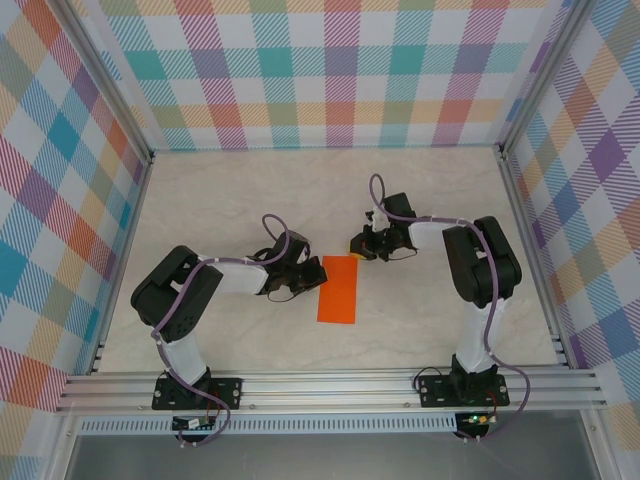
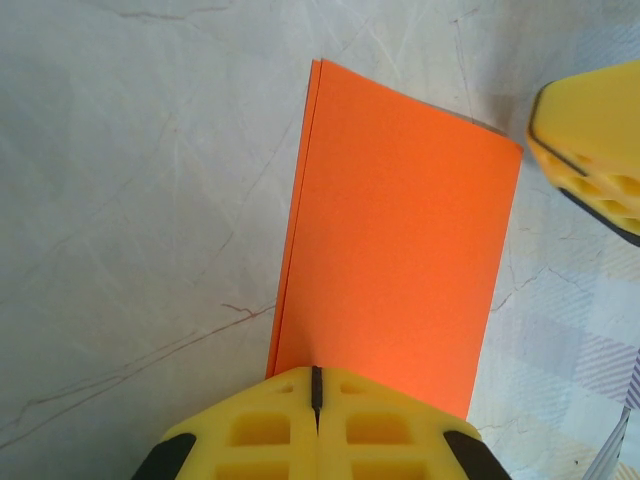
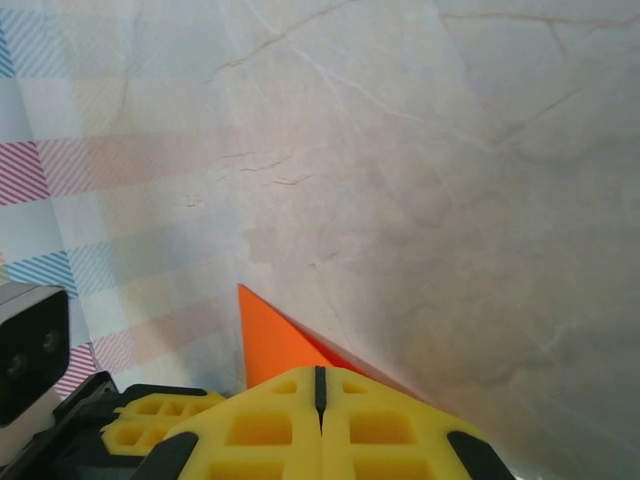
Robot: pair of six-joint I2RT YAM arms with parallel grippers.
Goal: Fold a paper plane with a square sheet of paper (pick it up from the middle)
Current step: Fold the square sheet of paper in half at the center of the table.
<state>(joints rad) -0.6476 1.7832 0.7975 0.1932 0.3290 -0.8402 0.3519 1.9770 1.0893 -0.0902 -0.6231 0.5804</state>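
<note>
Left gripper [image 2: 316, 385]: jaws pressed together, tips over near edge of square sheet of paper [image 2: 400, 240]; pinch not discernible. Right gripper [image 3: 319, 380]: likewise pressed together, sheet corner just ahead. Likely risk: dragging tips slide the layers, skewing the crease. Materials: yellow moulded plastic; thin matte orange paper, doubled into a rectangle; smooth marbled table [image 2: 130, 200].

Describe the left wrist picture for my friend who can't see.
An orange sheet of paper, folded double, lies flat on a pale marbled table. The shut left gripper sits at its near edge; the right gripper pokes in at upper right.
</note>
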